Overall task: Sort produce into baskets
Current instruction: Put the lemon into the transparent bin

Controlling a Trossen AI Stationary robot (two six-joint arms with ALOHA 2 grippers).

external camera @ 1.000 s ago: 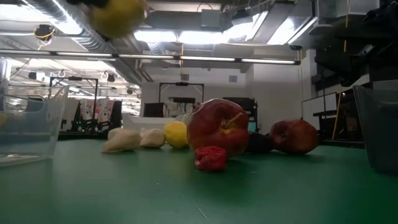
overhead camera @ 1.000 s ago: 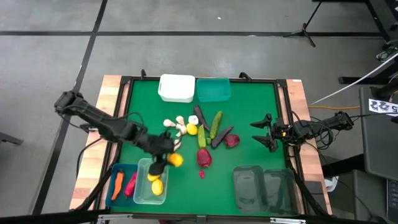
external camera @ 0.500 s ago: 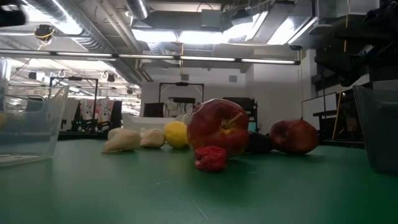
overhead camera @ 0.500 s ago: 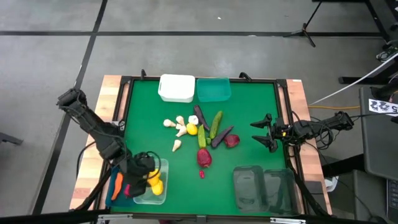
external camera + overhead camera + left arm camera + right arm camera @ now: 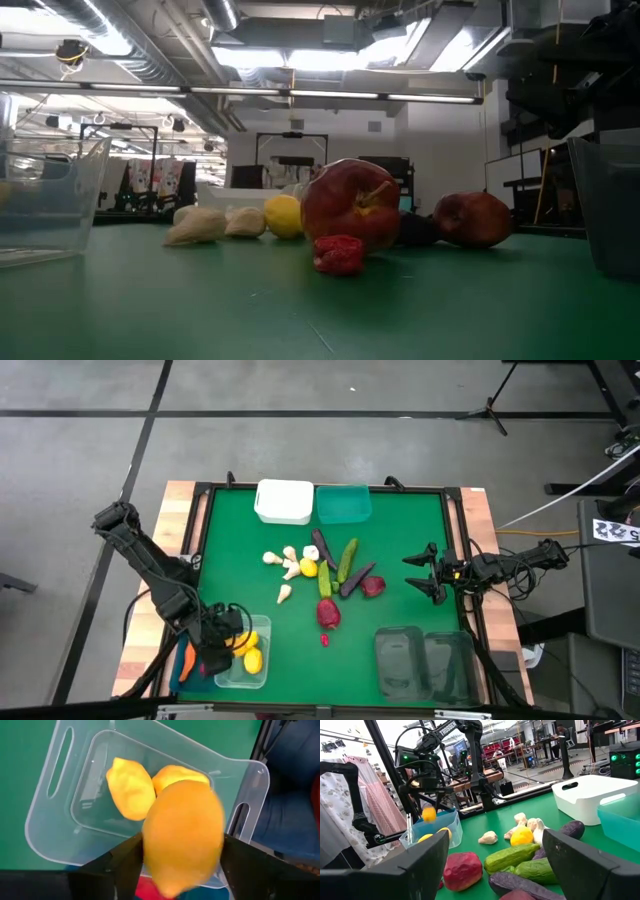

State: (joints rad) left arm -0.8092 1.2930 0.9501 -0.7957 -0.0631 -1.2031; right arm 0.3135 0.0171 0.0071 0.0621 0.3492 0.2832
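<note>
— Left gripper?
— Over the clear pale bin at the front left corner of the tabletop. Between its fingers, a lemon, flanked closely on both sides; gripped or just let go, impossible to tell. Below, already inside that bin, two more lemons.

— Next to that bin?
— Just beside it, on the outer side, a blue bin with a carrot and something red in it, partly hidden under the arm.

— Right gripper?
— At the right edge of the tabletop, well apart from the produce, fingers spread open, nothing between them.

— The rest of the produce?
— Loose in the middle of the tabletop: garlic pieces, one lemon touching them, two cucumbers, eggplants, a red apple with a small red chilli just in front, a second apple nearer the right gripper.

— Other bins?
— White bin and teal bin side by side at the far edge; two dark see-through bins side by side at the front right.
</note>
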